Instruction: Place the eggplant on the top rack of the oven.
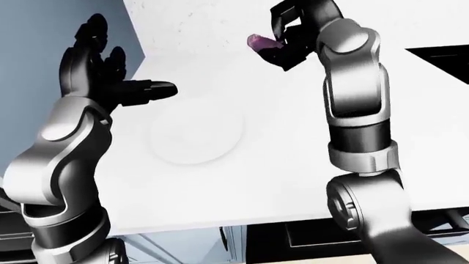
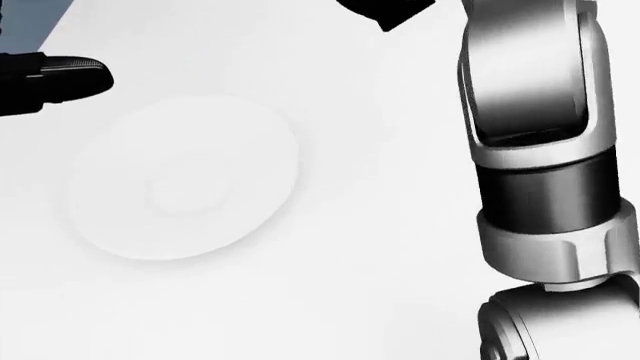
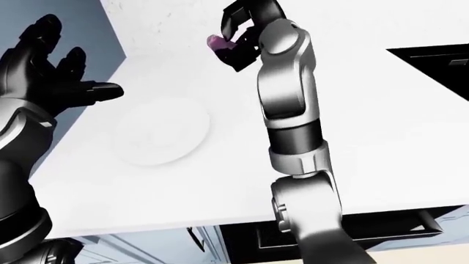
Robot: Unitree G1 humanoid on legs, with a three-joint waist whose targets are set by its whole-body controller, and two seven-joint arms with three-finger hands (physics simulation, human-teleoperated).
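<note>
A small purple eggplant [image 1: 259, 43] is held in my right hand [image 1: 282, 38], whose black fingers close round it, raised well above the white counter [image 1: 279, 148]; it also shows in the right-eye view as the eggplant [image 3: 218, 42]. My left hand [image 1: 110, 77] is open, fingers spread, at the left over the counter's left edge. An empty white plate [image 1: 194, 132] lies on the counter between the two arms. In the head view the plate [image 2: 180, 176], a left fingertip [image 2: 65, 75] and my right forearm [image 2: 535, 142] appear. The oven does not show.
A black recess [image 1: 443, 58] sits in the counter at the right edge. Below the counter's near edge, dark cabinet openings [image 3: 352, 228] and a pale floor strip show. Blue-grey wall [image 1: 37, 33] fills the upper left.
</note>
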